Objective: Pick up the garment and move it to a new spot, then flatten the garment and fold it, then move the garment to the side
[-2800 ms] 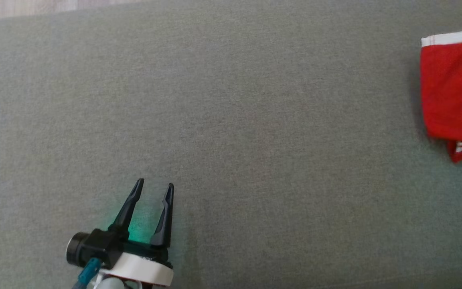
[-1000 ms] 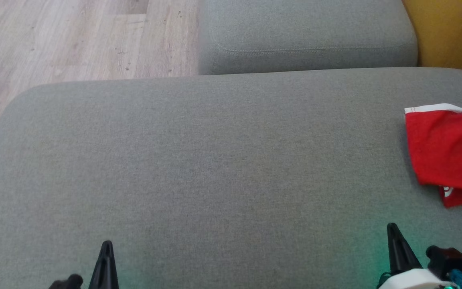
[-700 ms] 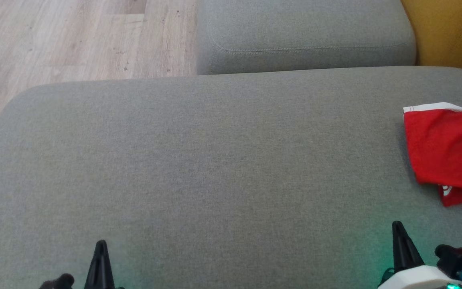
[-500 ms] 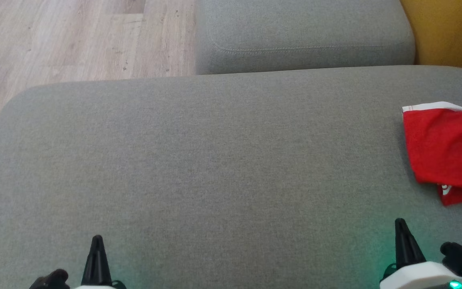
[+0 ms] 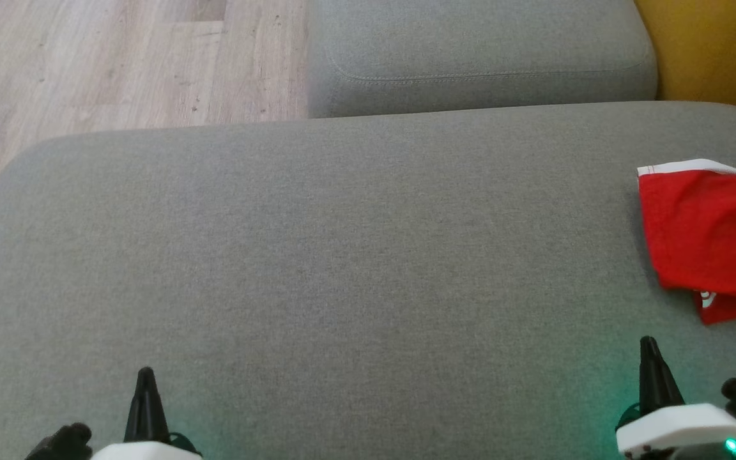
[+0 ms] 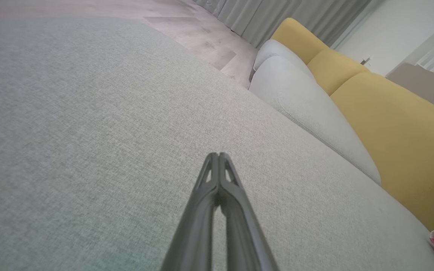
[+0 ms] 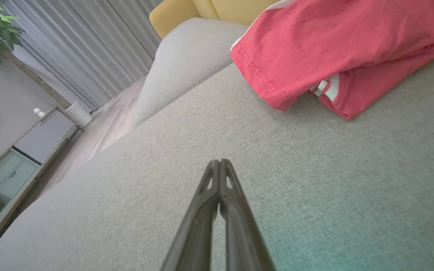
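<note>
Now the broad grey seat cushion (image 5: 342, 268) spreads bare across the head view, whose camera has pulled back and up in the last few seconds. The folded red garment (image 5: 706, 236) lies at the cushion's right edge, touched by neither arm, so the move to the side looks finished. The left gripper (image 6: 219, 156), spread open earlier, is now pressed closed on nothing, as is the right gripper (image 7: 220, 162), both low at the near edge. A grey back cushion (image 5: 483, 57), a yellow cushion (image 5: 719, 51) and wooden floor (image 5: 87, 64) lie beyond, and nothing blocks either arm.
</note>
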